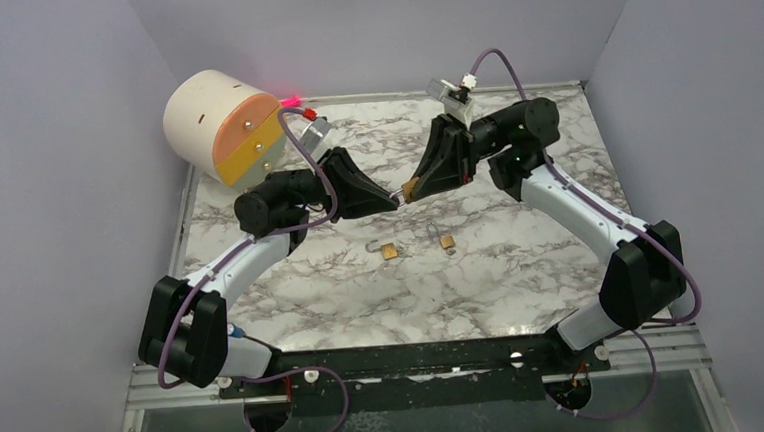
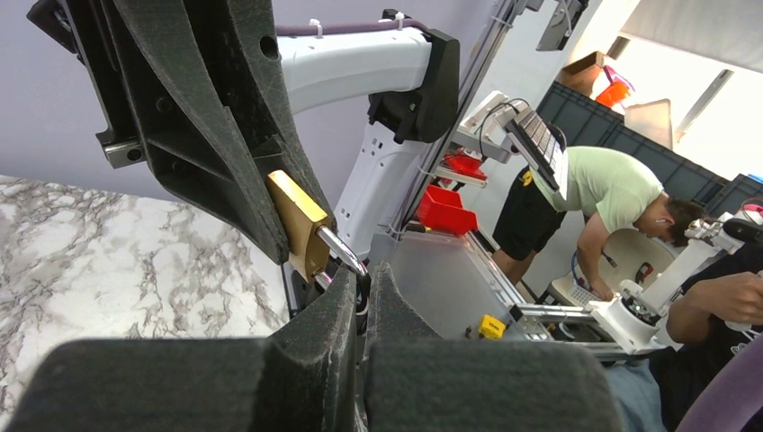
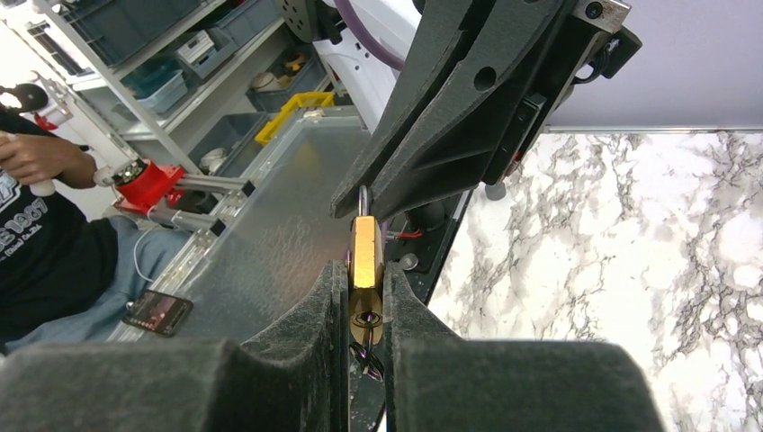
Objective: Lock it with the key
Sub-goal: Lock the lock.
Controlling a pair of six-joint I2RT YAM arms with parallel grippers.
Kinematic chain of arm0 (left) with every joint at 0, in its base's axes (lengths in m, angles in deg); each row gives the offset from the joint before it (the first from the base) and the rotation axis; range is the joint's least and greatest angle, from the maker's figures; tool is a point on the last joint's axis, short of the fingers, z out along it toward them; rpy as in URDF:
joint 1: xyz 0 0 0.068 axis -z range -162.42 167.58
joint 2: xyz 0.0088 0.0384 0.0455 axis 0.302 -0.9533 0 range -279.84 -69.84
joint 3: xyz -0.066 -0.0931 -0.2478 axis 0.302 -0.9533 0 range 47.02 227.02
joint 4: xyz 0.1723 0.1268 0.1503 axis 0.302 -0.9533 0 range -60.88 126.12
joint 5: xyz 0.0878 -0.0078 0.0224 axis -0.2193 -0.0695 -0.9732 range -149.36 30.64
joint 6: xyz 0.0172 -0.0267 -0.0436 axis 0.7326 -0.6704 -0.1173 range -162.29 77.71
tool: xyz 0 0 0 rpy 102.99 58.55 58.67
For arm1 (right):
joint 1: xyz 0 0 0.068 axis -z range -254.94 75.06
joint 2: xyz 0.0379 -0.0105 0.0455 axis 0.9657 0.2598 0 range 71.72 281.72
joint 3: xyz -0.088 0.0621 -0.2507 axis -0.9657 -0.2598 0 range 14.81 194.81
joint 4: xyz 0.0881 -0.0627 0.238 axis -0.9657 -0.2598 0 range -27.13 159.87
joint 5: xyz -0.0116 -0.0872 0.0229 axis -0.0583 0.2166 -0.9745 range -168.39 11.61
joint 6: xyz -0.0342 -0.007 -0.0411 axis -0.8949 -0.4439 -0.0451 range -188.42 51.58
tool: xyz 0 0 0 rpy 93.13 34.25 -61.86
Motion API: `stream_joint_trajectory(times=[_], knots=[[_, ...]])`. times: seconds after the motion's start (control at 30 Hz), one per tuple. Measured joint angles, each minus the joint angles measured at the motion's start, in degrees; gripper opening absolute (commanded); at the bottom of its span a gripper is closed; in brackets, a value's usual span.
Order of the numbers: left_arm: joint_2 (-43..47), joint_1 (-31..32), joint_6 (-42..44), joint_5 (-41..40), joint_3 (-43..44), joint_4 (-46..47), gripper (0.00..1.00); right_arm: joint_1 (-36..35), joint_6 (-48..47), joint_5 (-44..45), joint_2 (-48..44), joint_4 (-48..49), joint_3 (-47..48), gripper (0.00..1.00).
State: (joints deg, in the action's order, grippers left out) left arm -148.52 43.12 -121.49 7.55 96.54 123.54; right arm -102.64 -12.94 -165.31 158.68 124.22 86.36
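A brass padlock hangs above the middle of the marble table, where both arms meet. My right gripper is shut on its body, one finger on each flat side. The keyhole faces the right wrist camera, with a dark key on a ring in it. The silver shackle points at my left gripper, which is shut on its end. In the top view the padlock shows as a small brass spot between the left gripper and the right gripper.
Two more small brass padlocks lie on the table below the grippers. A white cylinder with a pink and yellow face stands at the back left, a small bright pink item beside it. Grey walls enclose three sides.
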Motion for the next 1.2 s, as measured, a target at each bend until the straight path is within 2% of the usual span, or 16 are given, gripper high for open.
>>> stream_joint_trajectory(times=[0.23, 0.53, 0.93, 1.2], knots=[[0.1, 0.4, 2.6, 0.2, 0.0, 0.0, 0.00, -0.4, 2.1, 0.0, 0.0, 0.5, 0.0, 0.01], [0.3, 0.5, 4.4, 0.2, 0.0, 0.1, 0.00, -0.5, 8.4, 0.0, 1.1, 6.6, 0.1, 0.01], [1.0, 0.4, 6.7, 2.4, 0.0, 0.4, 0.00, -3.5, -6.0, 0.1, 0.4, -9.5, 2.9, 0.01], [-0.1, 1.1, 5.9, 6.2, 0.8, 0.5, 0.00, -4.5, -7.5, -2.1, 0.7, -11.2, 2.9, 0.01]])
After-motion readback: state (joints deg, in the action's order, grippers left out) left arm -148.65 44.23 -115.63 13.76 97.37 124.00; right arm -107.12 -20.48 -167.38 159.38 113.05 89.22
